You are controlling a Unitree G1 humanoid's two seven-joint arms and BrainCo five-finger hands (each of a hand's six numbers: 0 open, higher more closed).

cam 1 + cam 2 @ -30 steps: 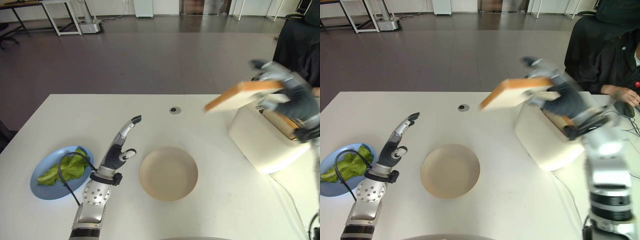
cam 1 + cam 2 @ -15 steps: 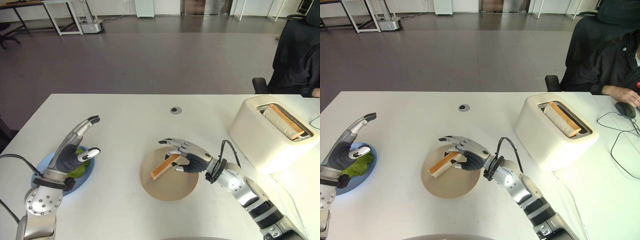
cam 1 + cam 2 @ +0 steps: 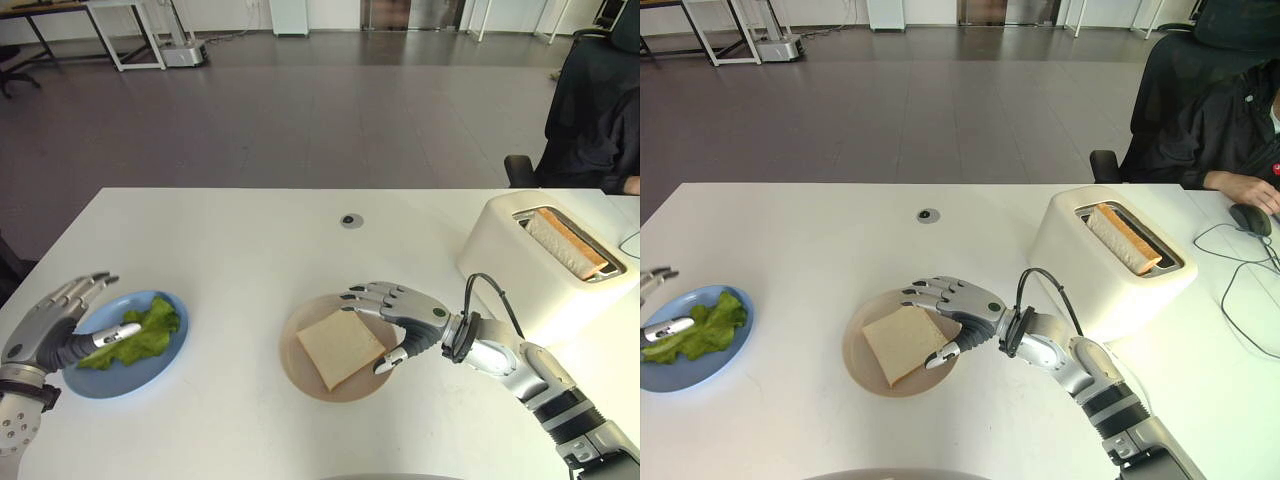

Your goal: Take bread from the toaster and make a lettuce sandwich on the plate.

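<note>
A slice of bread (image 3: 338, 348) lies flat on the beige plate (image 3: 288, 352) near the middle of the white table (image 3: 250, 250). It covers most of the plate's floor, so a ring of rim shows around it. The right hand (image 3: 405, 312) hangs over the plate's right side with its fingers spread apart and nothing in its grasp. The fingers (image 3: 362, 296) reach across the slice's upper right edge and hide that part of the rim. The thumb tip sits at the slice's right corner, but whether it presses on the bread or only hovers is hard to make out. A black cable (image 3: 490, 290) loops up from the wrist.

Well to the left, a blue plate (image 3: 140, 375) holds a leaf of lettuce (image 3: 140, 332). The left hand (image 3: 50, 330) is at that plate's left rim, fingers extended and apart, holding nothing. Its thumb lies over the left end of the leaf, and I cannot tell whether it touches. The forearm is cut off by the picture's lower left corner.

The white toaster (image 3: 520, 280) stands at the table's right, well apart from both plates, with its far side cut by the frame edge. A second slice (image 3: 565, 243) stands in its slot with only its top edge and upper face showing; the rest is sunk out of sight. A small round fitting (image 3: 351, 220) is set into the table behind the beige plate.
</note>
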